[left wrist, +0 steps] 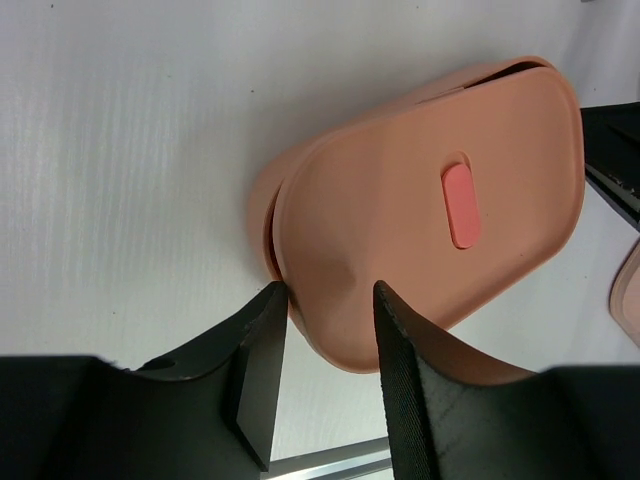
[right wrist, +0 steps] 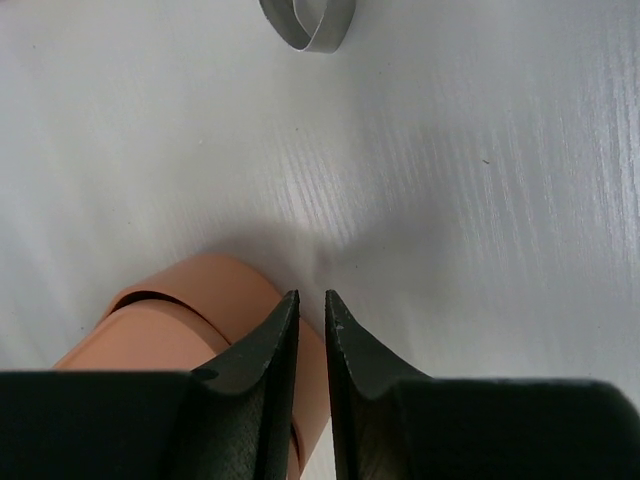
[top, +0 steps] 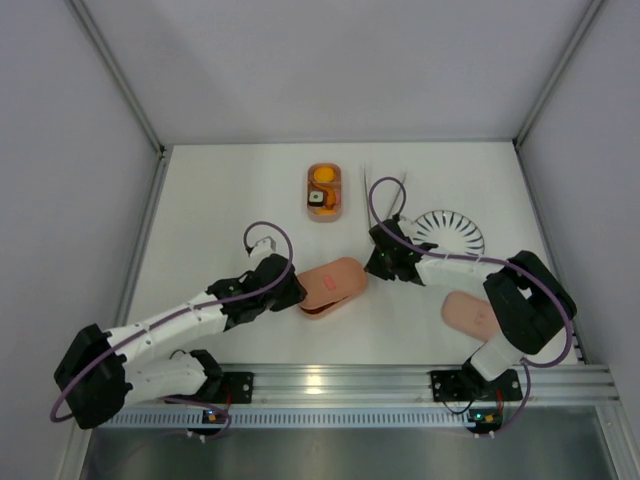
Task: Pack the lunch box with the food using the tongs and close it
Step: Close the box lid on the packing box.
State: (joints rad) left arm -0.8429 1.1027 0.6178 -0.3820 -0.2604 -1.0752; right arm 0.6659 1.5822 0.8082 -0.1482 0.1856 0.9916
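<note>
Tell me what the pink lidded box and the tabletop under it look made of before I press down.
Lidded box: moulded plastic by the look, salmon-pink, satin; rounded seamless edges, soft highlights, a darker pink inset tab. Tabletop: white, faint streaked grain with a dull sheen, probably painted or laminated board; can't tell which.

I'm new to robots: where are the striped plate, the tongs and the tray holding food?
striped plate (top: 460, 226), overhead view, on its striped rim.
tongs (right wrist: 315, 42), right wrist view, on the joined bend.
food tray (top: 325, 217), overhead view, near rim.
</note>
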